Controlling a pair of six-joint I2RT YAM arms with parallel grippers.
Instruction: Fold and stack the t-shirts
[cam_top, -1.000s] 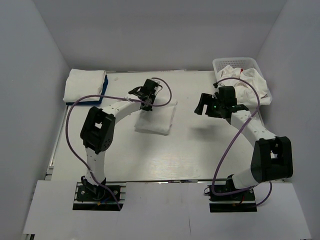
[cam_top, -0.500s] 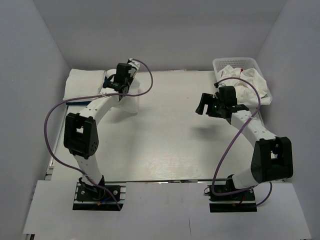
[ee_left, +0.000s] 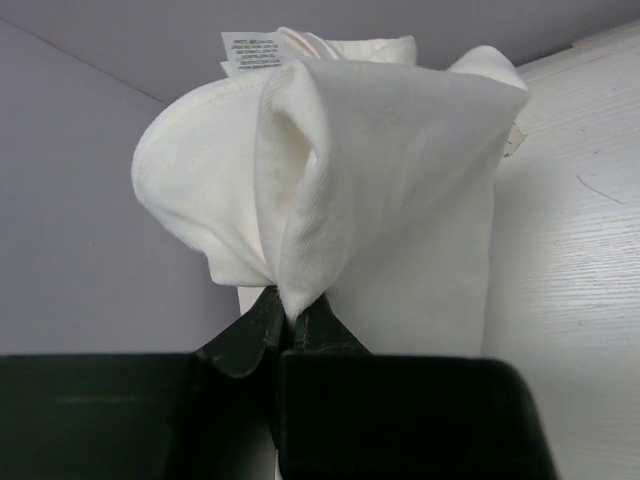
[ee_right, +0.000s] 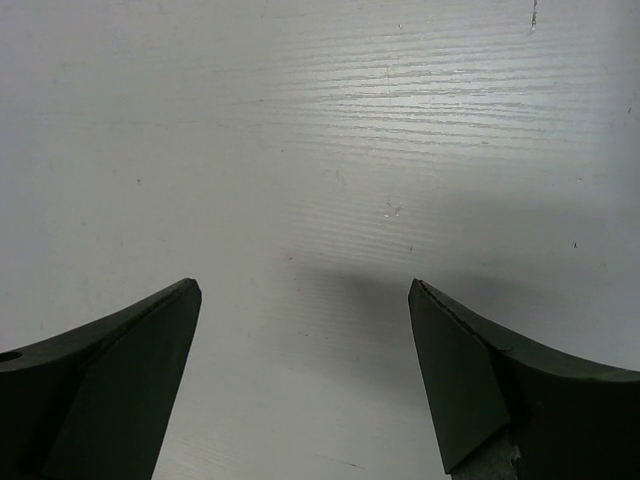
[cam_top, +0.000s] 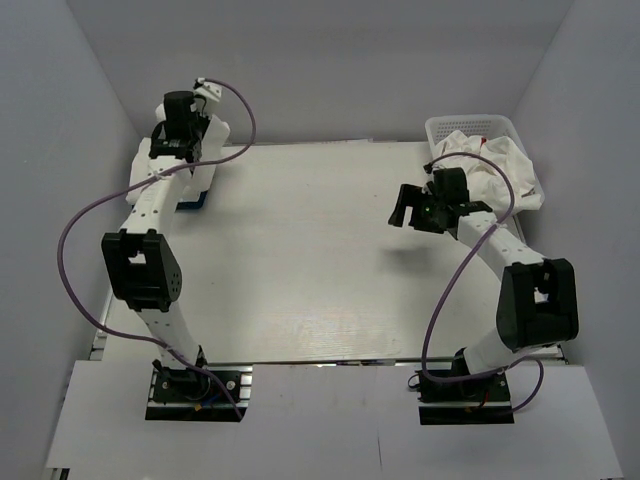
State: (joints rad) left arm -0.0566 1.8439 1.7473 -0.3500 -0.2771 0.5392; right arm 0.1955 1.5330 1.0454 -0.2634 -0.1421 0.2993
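Note:
My left gripper point(ee_left: 290, 308) is shut on a pinched edge of a folded white t-shirt point(ee_left: 380, 160), which hangs bunched from the jaws with its label showing. In the top view this gripper point(cam_top: 188, 148) is at the back left corner with the held shirt point(cam_top: 212, 135) over the stack there, where a white shirt point(cam_top: 140, 170) lies on a blue one point(cam_top: 196, 196). My right gripper point(cam_top: 413, 206) is open and empty above bare table, left of the basket; the wrist view shows its fingertips point(ee_right: 160, 330) wide apart. More white shirts, one with red print point(cam_top: 492, 165), are piled in the basket.
The white mesh basket point(cam_top: 440, 128) stands at the back right corner with cloth spilling over its right rim. Grey walls close in the table point(cam_top: 320, 270) at the back and both sides. Purple cables loop off both arms.
My left arm has carried the folded white shirt from the table's middle to the back left corner, over the stack. The right gripper has stayed almost where it was.

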